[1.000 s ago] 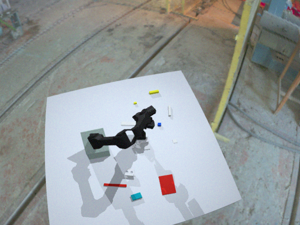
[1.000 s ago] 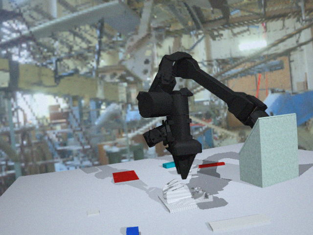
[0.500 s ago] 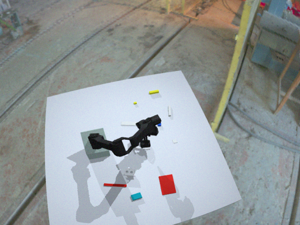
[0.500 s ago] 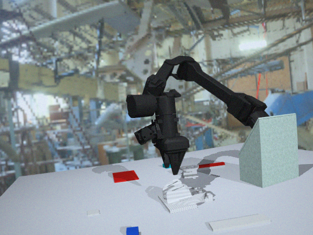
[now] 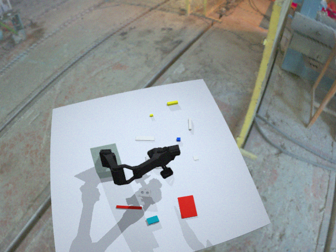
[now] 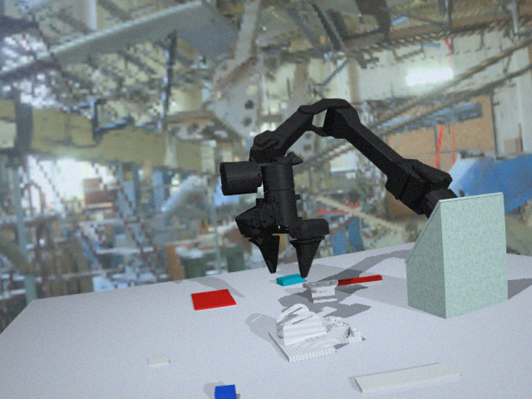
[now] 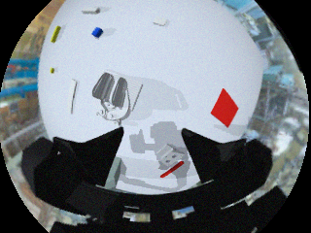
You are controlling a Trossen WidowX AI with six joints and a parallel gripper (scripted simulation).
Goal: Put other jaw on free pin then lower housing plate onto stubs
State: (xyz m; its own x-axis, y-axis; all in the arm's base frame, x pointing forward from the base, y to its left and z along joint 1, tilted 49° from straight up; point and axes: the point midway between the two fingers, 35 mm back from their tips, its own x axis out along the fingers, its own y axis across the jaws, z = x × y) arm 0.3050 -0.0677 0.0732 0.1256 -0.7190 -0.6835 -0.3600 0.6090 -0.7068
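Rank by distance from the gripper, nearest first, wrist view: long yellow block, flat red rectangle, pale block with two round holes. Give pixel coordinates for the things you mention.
1. Pale block with two round holes (image 5: 145,195) (image 6: 323,293) (image 7: 167,149): just below the fingertip gap
2. Flat red rectangle (image 5: 187,206) (image 6: 213,299) (image 7: 224,108): right
3. Long yellow block (image 5: 172,103) (image 7: 55,34): upper left

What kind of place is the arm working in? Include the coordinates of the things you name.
Probably a workshop or industrial hall: rail-like tracks (image 5: 173,61) cross a stained floor (image 5: 114,67), and a bright lamp (image 6: 429,76) shines in the cluttered background.
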